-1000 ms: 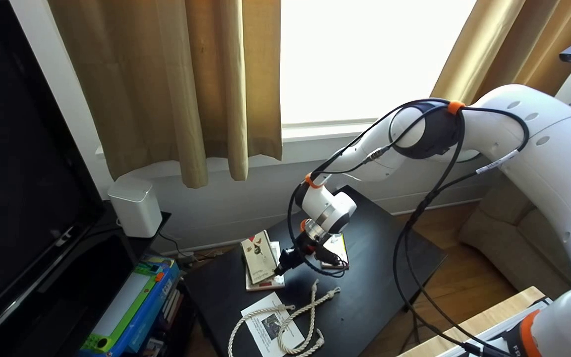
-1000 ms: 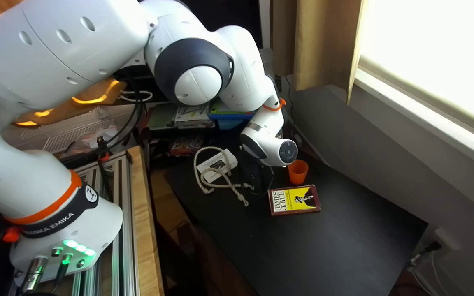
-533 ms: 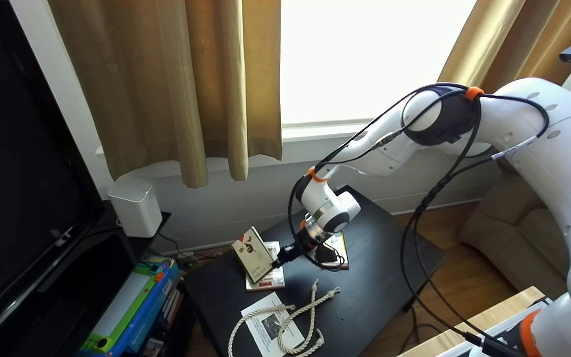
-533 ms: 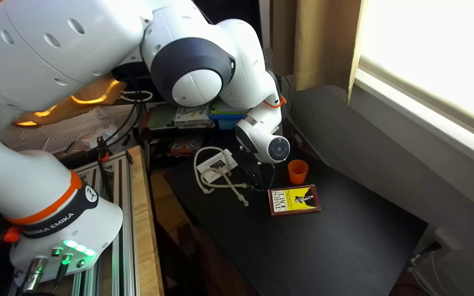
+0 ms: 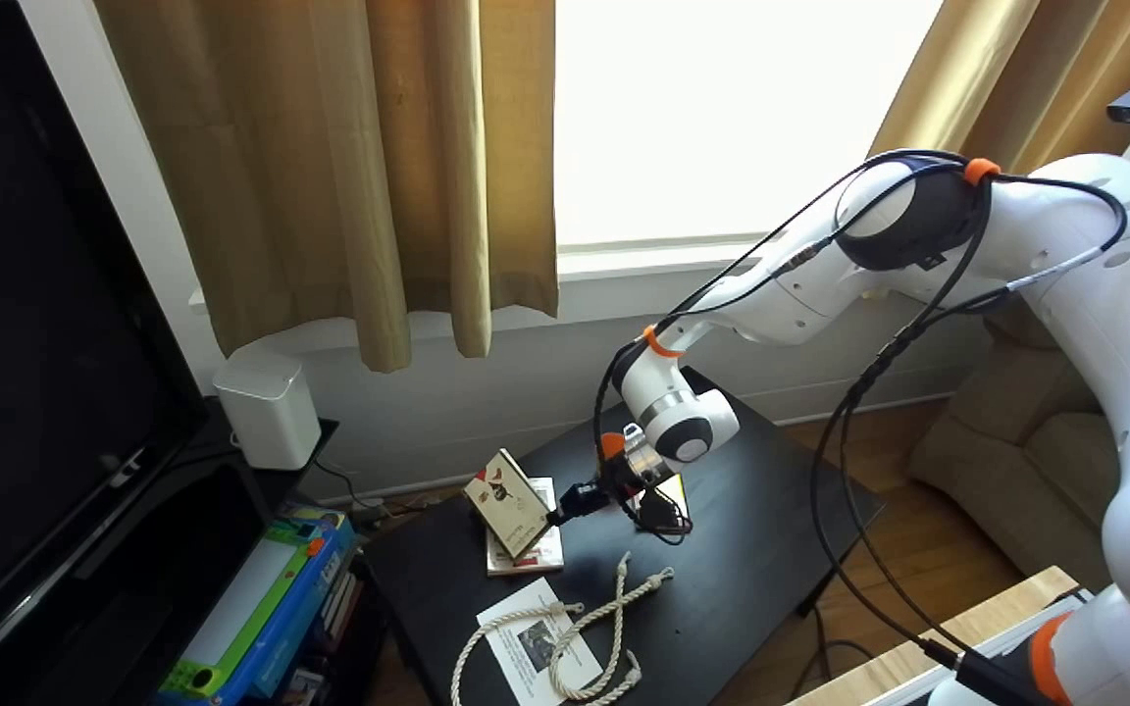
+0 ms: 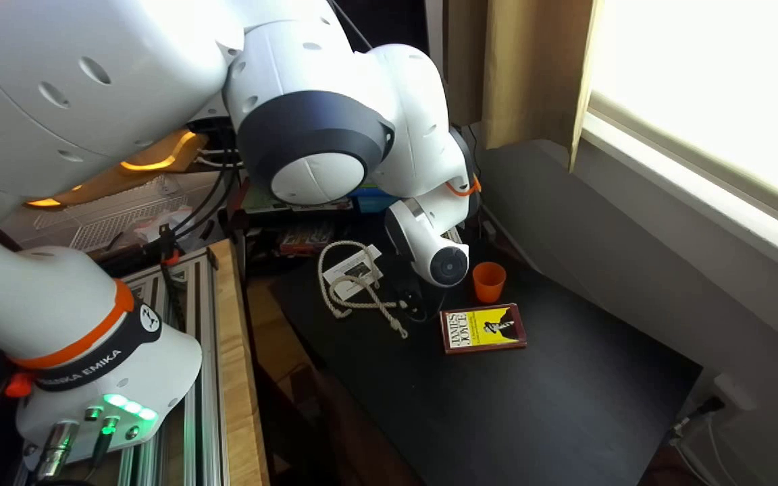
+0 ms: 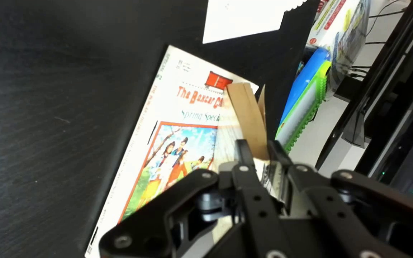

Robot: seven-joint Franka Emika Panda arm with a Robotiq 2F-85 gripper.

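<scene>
A cream book (image 5: 508, 502) with a small dark-and-red cover picture is tilted up above a white paperback (image 5: 547, 554). My gripper (image 5: 553, 518) is shut on its near edge. In the wrist view the book shows edge-on as a tan spine (image 7: 248, 111), pinched between the fingertips of the gripper (image 7: 258, 145). Beneath it lies the paperback, The Boxcar Children (image 7: 167, 89), flat on the black table. Whether the raised book's low corner still touches the paperback I cannot tell. In an exterior view the wrist (image 6: 429, 253) hides most of the gripper.
A rope (image 5: 614, 632) lies over a printed sheet (image 5: 516, 618) near the books. A James Joyce book (image 6: 483, 329) and an orange cup (image 6: 489, 283) stand close to the wrist. The television (image 5: 45, 324), white speaker (image 5: 271, 412) and shelf toys (image 5: 266, 588) flank the table (image 5: 751, 510).
The cream book lay nearly flat in the grip and has been tilted up, then shifted slightly back toward the arm. The arm has risen with it; the jaws stayed closed.
</scene>
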